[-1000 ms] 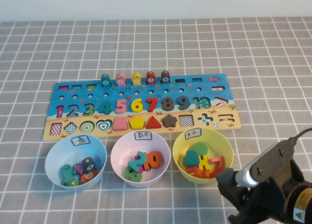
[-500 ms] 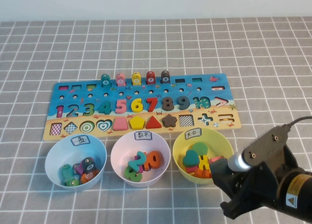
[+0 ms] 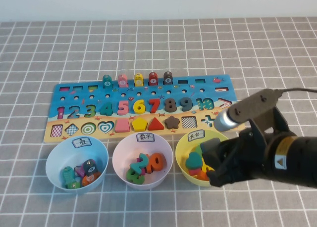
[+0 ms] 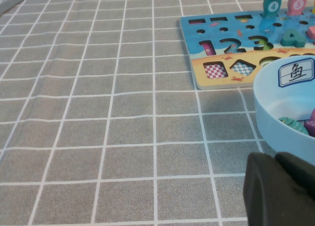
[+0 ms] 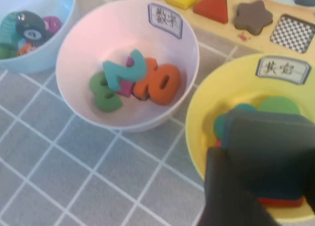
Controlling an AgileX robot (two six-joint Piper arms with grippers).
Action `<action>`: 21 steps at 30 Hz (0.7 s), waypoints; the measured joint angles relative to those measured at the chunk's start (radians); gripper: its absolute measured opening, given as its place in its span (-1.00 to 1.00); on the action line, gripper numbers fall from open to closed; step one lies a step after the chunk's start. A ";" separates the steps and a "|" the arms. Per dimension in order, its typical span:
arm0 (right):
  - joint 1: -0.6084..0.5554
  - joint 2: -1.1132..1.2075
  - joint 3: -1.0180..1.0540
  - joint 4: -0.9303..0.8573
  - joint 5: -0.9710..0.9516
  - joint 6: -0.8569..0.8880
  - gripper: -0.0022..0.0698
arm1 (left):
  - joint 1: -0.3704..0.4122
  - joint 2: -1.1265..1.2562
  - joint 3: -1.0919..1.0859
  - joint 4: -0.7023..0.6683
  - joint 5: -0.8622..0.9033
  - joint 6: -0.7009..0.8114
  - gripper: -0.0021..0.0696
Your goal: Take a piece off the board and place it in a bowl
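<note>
The board [image 3: 74, 93] lies across the middle of the table, blue above and tan below, with numbers and shape pieces set in it. In front of it at the right stands the yellow-green bowl [image 3: 183, 148], holding several coloured shapes. My right gripper [image 3: 210, 162] hangs over that bowl's near right part. In the right wrist view it [image 5: 266, 169] holds no piece; its finger tip is the dark slate-grey square over the bowl [image 5: 211, 88]. My left gripper [image 4: 278, 194] is shut and empty, low over the cloth beside the blue bowl [image 4: 275, 103]; the high view does not show it.
A light blue bowl [image 3: 54, 160] and a pale pink bowl [image 3: 119, 158] stand left of the yellow one, both holding pieces. Five fish pegs [image 3: 137, 79] stand upright along the board's far edge. Grey checked cloth covers the table.
My right arm has moved left and away from the near right corner, bringing the gripper over the yellow-green bowl. Bowls and board have not moved.
</note>
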 joint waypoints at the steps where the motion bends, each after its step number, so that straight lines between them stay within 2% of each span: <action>1: 0.000 0.007 -0.014 0.000 0.010 0.000 -0.14 | 0.000 0.000 0.000 0.000 0.000 0.000 -0.96; 14: 0.000 0.143 -0.079 0.000 0.067 0.001 -0.14 | 0.000 0.000 0.000 0.000 0.000 0.000 -0.95; 21: -0.037 0.193 -0.082 0.004 0.056 0.002 -0.09 | 0.000 0.000 0.000 0.000 0.000 0.000 -0.96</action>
